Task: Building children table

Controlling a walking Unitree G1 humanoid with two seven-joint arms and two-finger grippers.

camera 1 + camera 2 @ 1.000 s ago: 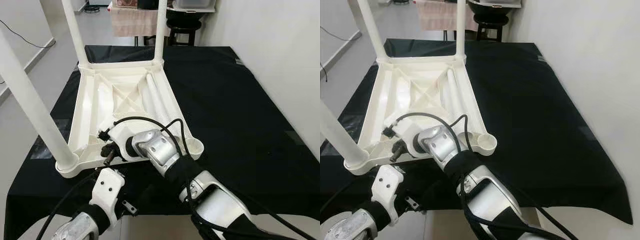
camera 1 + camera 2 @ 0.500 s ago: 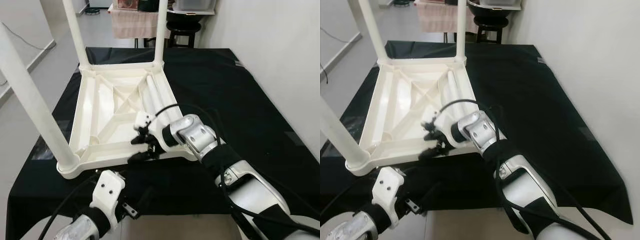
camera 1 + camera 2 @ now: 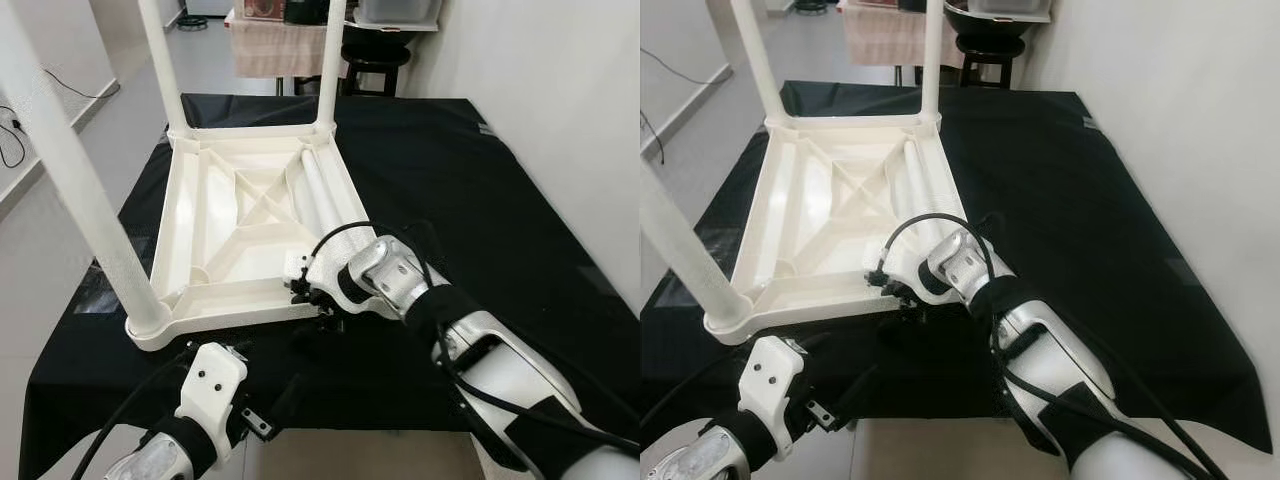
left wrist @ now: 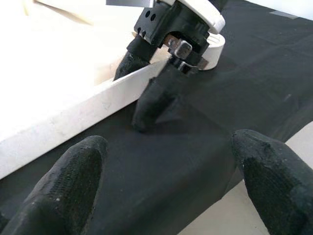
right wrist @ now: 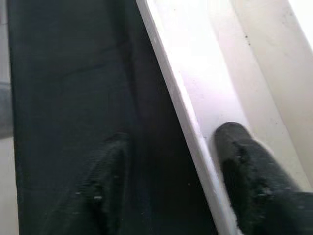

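A white children's table [image 3: 250, 200] lies upside down on a black cloth [image 3: 480, 200]. Three legs stand up from it: near left [image 3: 80, 180], far left [image 3: 165, 65] and far right [image 3: 330, 60]. Another white leg [image 3: 325, 195] lies loose inside, along the right side. My right gripper [image 3: 312, 305] is open at the table's near rim [image 3: 230, 318], right of its middle. One finger [image 5: 244, 166] is inside the rim and one [image 5: 107, 181] is outside on the cloth. My left gripper [image 4: 171, 186] is open, low at the cloth's near edge, with nothing between its fingers.
A white wall [image 3: 560, 100] runs along the right of the cloth. Beyond the far edge stand a dark stool [image 3: 370, 60] and a cloth-draped stand [image 3: 270, 45]. Grey floor [image 3: 60, 150] with a cable [image 3: 15, 140] lies to the left.
My right gripper has moved to the right along the table's near rim and now straddles it lower down. The view has shifted slightly. The left arm has stayed about where it was.
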